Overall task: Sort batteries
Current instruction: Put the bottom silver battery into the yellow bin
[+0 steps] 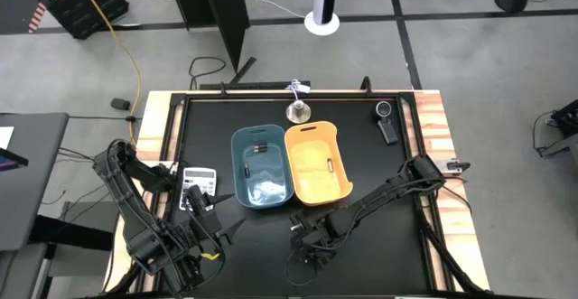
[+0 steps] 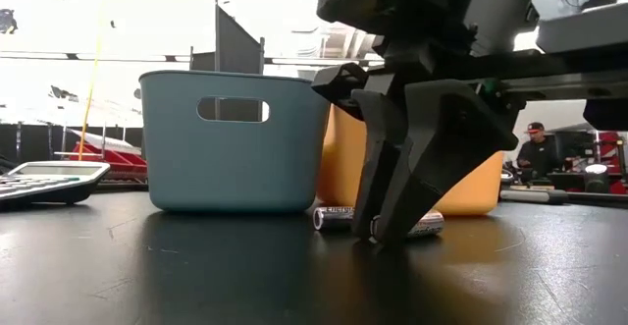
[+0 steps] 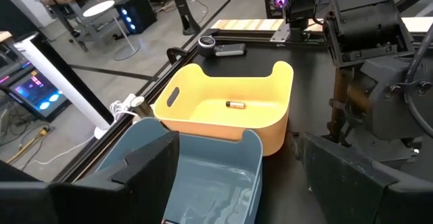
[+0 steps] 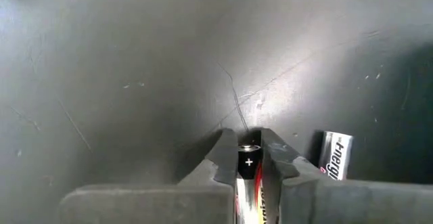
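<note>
My right gripper (image 1: 312, 238) stands at the table's near middle, fingers pointing down (image 2: 386, 235), shut on a silvery battery (image 4: 249, 166). A second silvery battery (image 4: 335, 158) lies on the table beside it (image 2: 334, 217). The blue bin (image 1: 262, 165) holds a dark battery (image 1: 262, 148) on its floor. The yellow bin (image 1: 316, 163) holds one battery (image 3: 235, 104). My left gripper (image 3: 250, 176) waits open at the near left, facing the bins (image 1: 203, 216). My right gripper pinches the silvery battery between its two fingertips (image 4: 226, 158), on its sides near the plus end (image 4: 249, 160). The fingers come from above, slanting down. In the low view the battery (image 2: 420, 225) still lies low on the table.
A calculator (image 1: 197, 183) lies left of the blue bin. A black stick-shaped gadget with a round head (image 1: 386, 123) and a small bell (image 1: 298, 111) sit near the far edge. Wooden rails (image 1: 433, 136) border the black table. A person (image 2: 535, 148) shows in the room beyond.
</note>
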Controlling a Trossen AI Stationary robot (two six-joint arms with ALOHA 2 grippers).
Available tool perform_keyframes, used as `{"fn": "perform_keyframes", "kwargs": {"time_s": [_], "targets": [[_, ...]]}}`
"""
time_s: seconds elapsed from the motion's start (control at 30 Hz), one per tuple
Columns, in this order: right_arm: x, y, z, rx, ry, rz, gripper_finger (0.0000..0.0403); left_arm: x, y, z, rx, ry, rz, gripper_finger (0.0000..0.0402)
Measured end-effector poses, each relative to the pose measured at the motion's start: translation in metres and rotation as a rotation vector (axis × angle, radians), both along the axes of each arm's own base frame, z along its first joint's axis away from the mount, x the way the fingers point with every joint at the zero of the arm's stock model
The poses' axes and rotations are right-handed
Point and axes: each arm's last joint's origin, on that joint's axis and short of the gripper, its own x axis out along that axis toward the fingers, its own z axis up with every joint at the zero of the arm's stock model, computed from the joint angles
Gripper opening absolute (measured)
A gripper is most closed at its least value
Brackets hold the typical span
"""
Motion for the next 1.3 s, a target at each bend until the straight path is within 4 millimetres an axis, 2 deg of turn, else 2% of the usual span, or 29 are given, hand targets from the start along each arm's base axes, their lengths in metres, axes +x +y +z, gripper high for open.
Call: {"fn": "perform_keyframes", "kwargs": {"time_s": [0.8, 1.3], "targets": [[0.005, 0.013, 0.030, -0.019, 0.010, 0.053, 0.0038, 0.000, 0.000, 0.000, -0.012, 0.009, -0.003, 0.0295], [0.008, 0.021, 0.081, -0.091, 0.024, 0.088, 0.0038, 0.000, 0.000, 0.000, -0.012, 0.008, -0.003, 0.0295]]}}
